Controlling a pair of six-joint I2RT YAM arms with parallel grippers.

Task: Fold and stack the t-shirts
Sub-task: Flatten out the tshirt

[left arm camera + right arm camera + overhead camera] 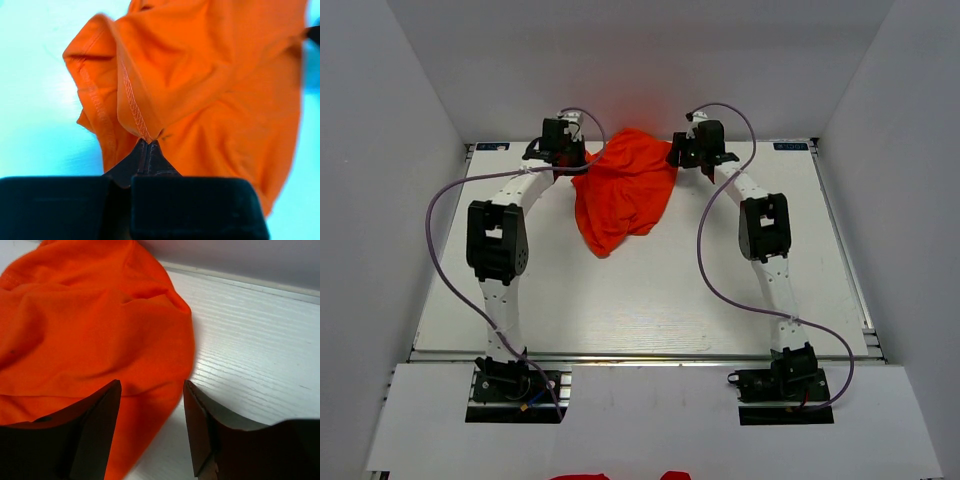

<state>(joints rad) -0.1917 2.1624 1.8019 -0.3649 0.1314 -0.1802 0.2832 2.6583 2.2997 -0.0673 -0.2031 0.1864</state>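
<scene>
Left end effector (148,146) pressed together, pinching the t-shirt (210,90) at its hem seam. Right end effector (152,387) spread, at the cloth's 2 o'clock edge. Crumpled t-shirt lies at 12 o'clock on white surface (720,290).

Overhead view facing down, both wrist views close on t-shirt (625,190)

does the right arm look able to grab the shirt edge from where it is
Probably yes. The right gripper is open, with the edge of the t-shirt lying just ahead of its fingers and nothing in the way. The left gripper is shut on a hem, clear of it.
</scene>
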